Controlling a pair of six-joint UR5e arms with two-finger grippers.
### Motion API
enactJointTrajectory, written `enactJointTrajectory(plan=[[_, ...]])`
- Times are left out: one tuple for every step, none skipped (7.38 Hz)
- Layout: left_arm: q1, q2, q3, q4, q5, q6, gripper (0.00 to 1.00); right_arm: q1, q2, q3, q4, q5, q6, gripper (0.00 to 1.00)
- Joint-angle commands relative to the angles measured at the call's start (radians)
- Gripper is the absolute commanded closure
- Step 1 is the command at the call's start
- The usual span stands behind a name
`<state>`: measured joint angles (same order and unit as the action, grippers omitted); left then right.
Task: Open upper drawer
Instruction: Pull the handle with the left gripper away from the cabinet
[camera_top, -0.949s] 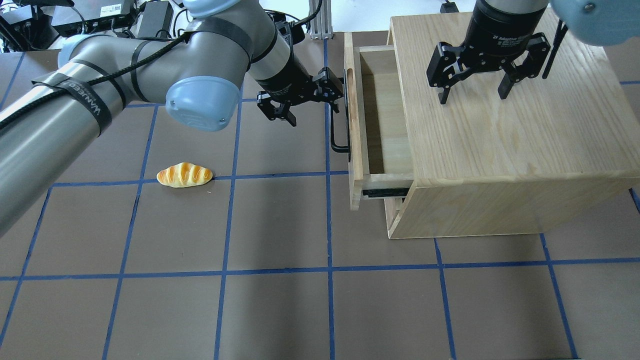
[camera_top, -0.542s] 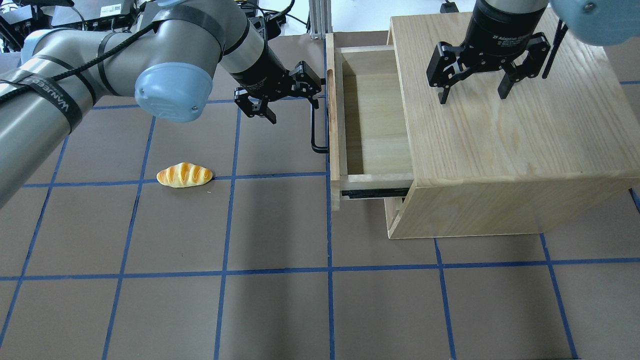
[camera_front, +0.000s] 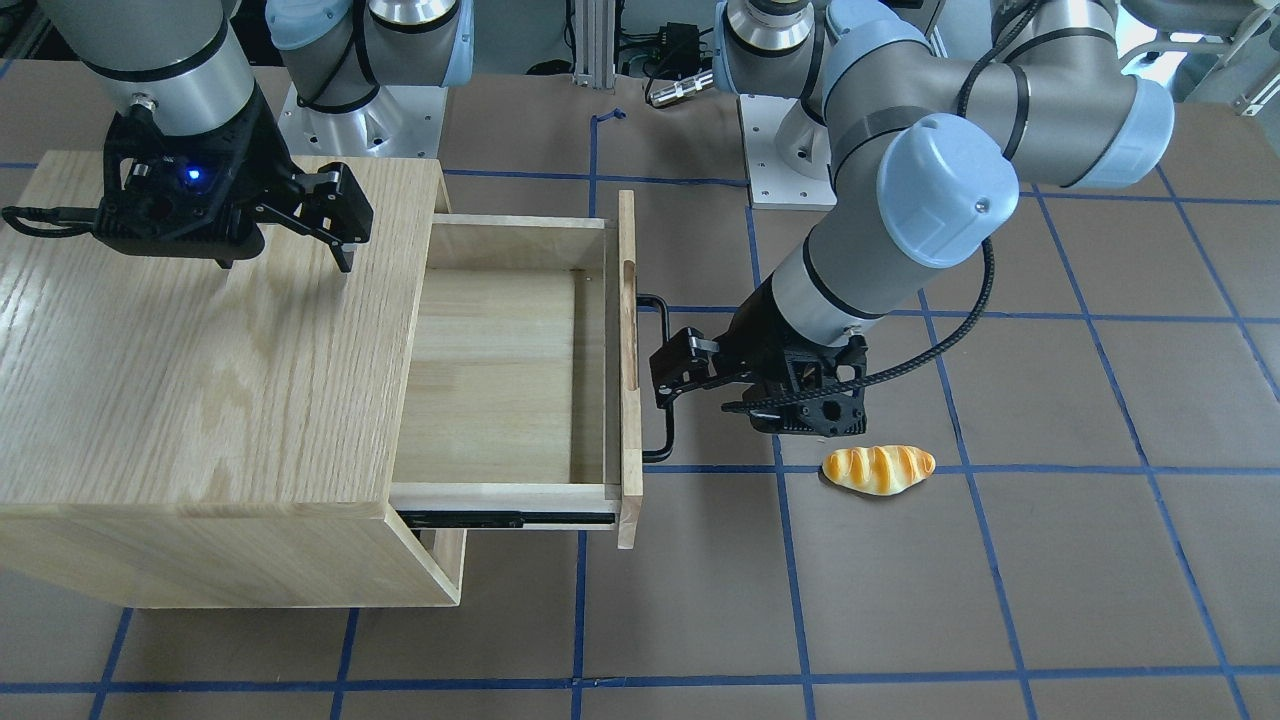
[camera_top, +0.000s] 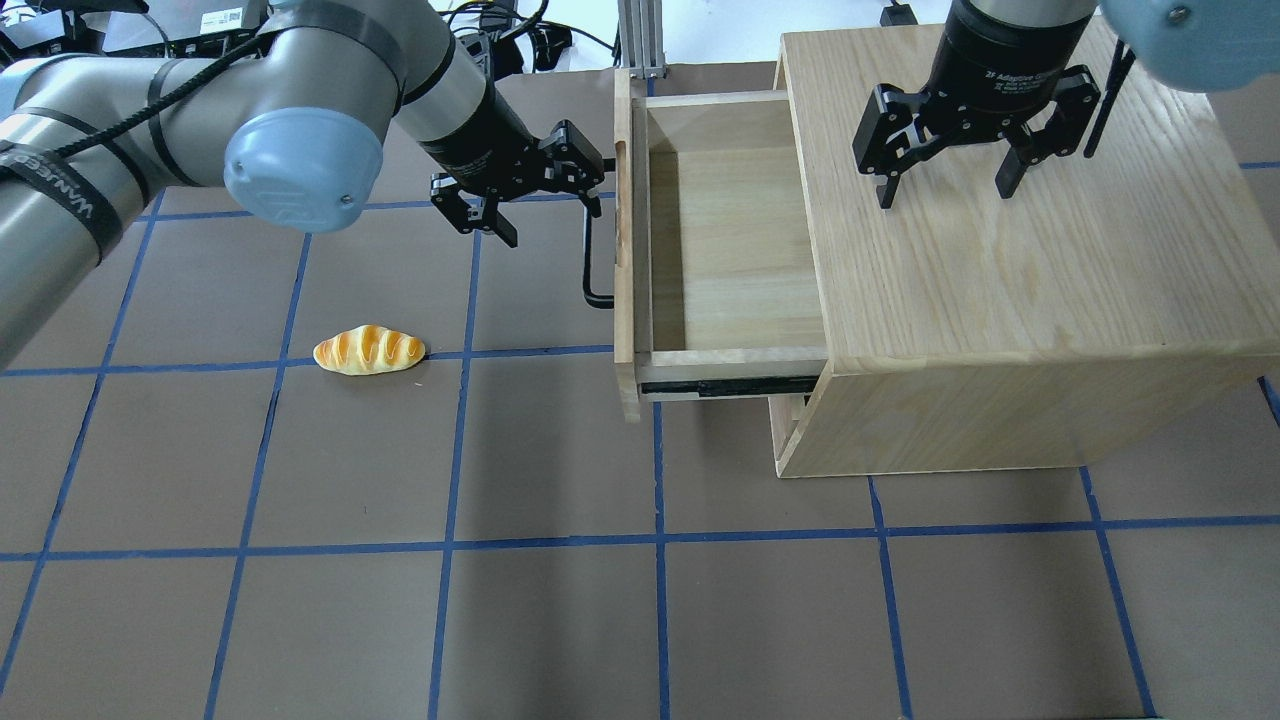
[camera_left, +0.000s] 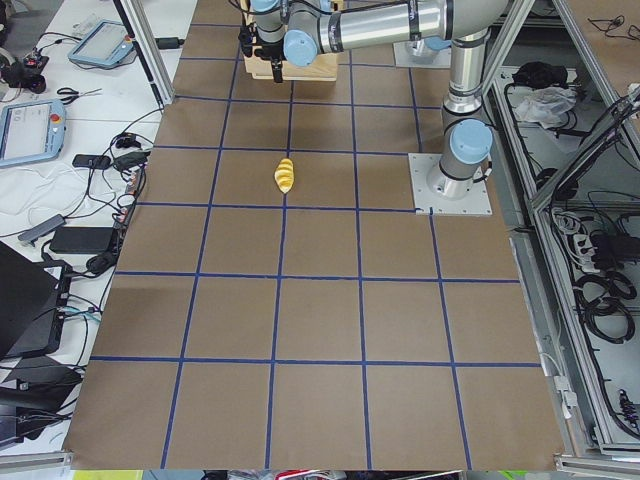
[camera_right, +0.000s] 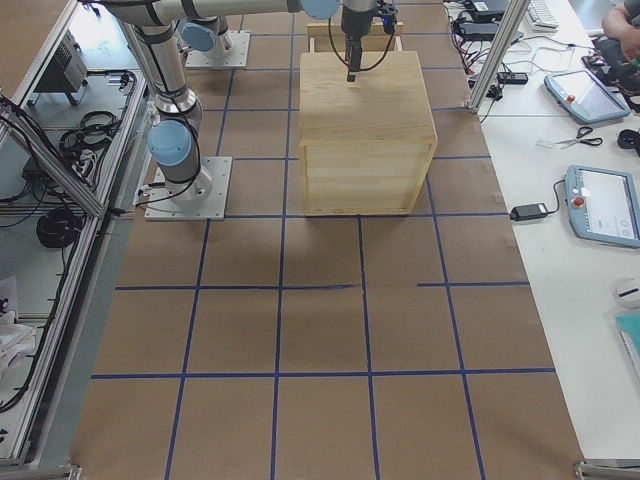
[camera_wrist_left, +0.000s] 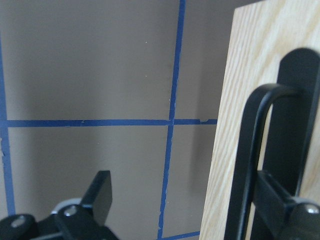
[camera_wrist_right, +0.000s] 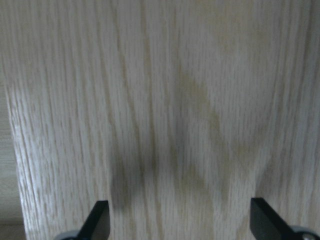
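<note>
Looking down from overhead, you see the upper drawer (camera_top: 740, 250) standing well out of the oak cabinet (camera_top: 1000, 300) on the robot's right-hand side, with most of its tray uncovered. The tray is pale wood with thin walls and a smooth floor whose grain runs along its length. Its front panel is light oak, set on edge, with a long slot-shaped notch (camera_front: 628, 325) cut into the top edge. A black slide rail (camera_top: 730, 385) shows under the near side wall. On the outer face of the panel sits the black bar handle (camera_top: 587, 262), a thin rod bent in at both ends.

You find the left gripper (camera_top: 552, 215) at that handle with its jaws spread wide and clamped on nothing. In the wrist view one of its fingers (camera_wrist_left: 100, 192) hangs over the table, while the other sits right beside the bar, next to the panel.

The right gripper (camera_top: 945, 195) is over the cabinet top, jaws wide apart and holding nothing, tips pointing down at the wood. A bread roll (camera_top: 368, 351) lies on the table (camera_top: 560, 620), well apart from the drawer.
</note>
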<state>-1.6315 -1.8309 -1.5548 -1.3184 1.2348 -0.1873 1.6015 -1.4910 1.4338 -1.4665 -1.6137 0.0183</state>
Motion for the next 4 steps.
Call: enactJointTrajectory(plan=[[0.034, 0.019, -0.001, -0.036, 0.002, 0.023, 0.0, 0.0, 0.0, -0.001, 0.0, 0.0, 0.002, 0.0], [0.057, 0.021, 0.001, -0.053, 0.002, 0.028, 0.0, 0.0, 0.0, -0.001, 0.0, 0.0, 0.002, 0.0], [0.062, 0.033, 0.021, -0.1, 0.017, 0.028, 0.0, 0.0, 0.0, -0.001, 0.0, 0.0, 0.002, 0.0], [0.065, 0.068, 0.041, -0.152, 0.094, 0.038, 0.0, -0.002, 0.0, -0.001, 0.0, 0.0, 0.0, 0.0]])
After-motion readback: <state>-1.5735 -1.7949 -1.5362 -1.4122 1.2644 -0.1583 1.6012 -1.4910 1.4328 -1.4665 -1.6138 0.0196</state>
